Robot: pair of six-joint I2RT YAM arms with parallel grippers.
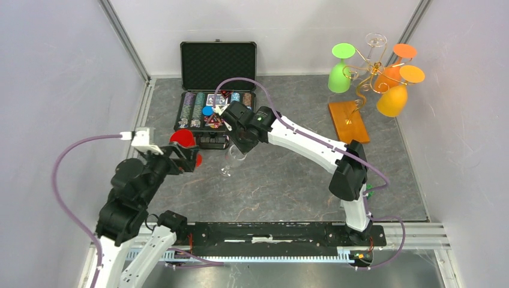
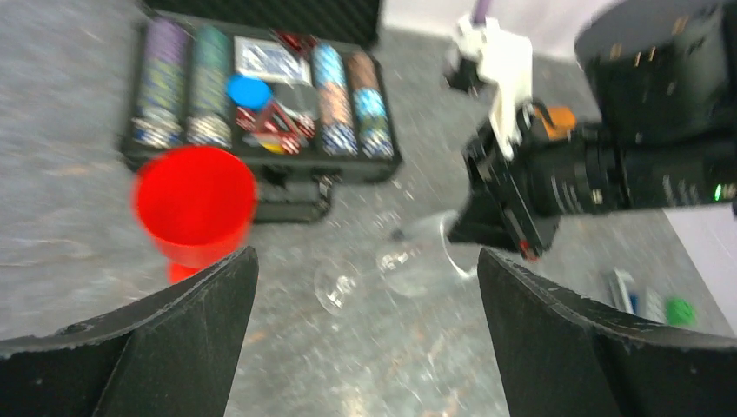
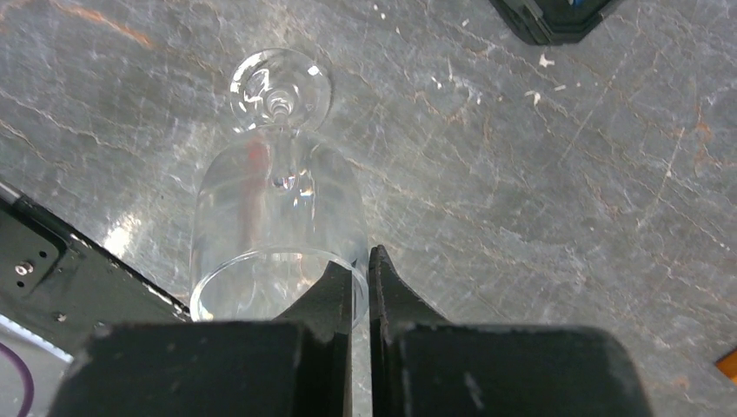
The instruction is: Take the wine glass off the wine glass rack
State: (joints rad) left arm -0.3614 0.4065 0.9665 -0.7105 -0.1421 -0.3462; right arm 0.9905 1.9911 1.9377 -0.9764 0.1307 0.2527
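Observation:
The gold wire rack (image 1: 364,77) rises from its orange-brown wooden base (image 1: 348,121) at the back right. A green glass (image 1: 340,69), orange glasses (image 1: 393,99) and a clear glass (image 1: 375,42) hang on it. My right gripper (image 1: 240,141) (image 3: 362,261) is shut on the rim of a clear wine glass (image 3: 278,217) (image 1: 231,159), one finger inside the bowl and one outside. The glass's foot (image 3: 280,87) points down at the table, away from the rack. My left gripper (image 2: 365,261) (image 1: 187,157) is open and empty, facing this glass (image 2: 408,261).
An open black case (image 1: 217,90) of poker chips stands at the back centre, just behind the right gripper. A red glass (image 2: 195,204) (image 1: 182,138) stands by my left gripper's left finger. Grey walls close in left and right.

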